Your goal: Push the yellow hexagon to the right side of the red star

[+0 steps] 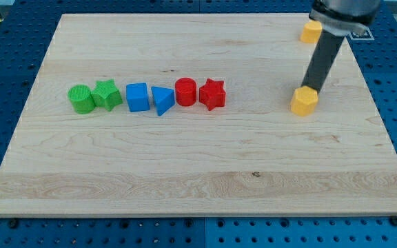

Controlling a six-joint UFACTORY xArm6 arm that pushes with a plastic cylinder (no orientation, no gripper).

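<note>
- In your one camera view, the red star [212, 94] ends a row on the wooden board [198, 179]; running toward the view's left from it sit a red cylinder [185, 91], blue triangle [161, 100], blue cube [137, 97], green star [107, 94] and green cylinder [81, 98].
- The yellow hexagon [304, 100] lies well to the view's right of the red star.
- My tip [311, 88] touches that hexagon's top edge.
- A second yellow block [311, 31] sits toward the view's top-right of the star, partly hidden by the rod.
- You have no pincer here, only the rod.

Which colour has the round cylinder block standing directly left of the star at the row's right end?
Red: the red plastic cylinder block, touching the red star block, camera view.
</note>
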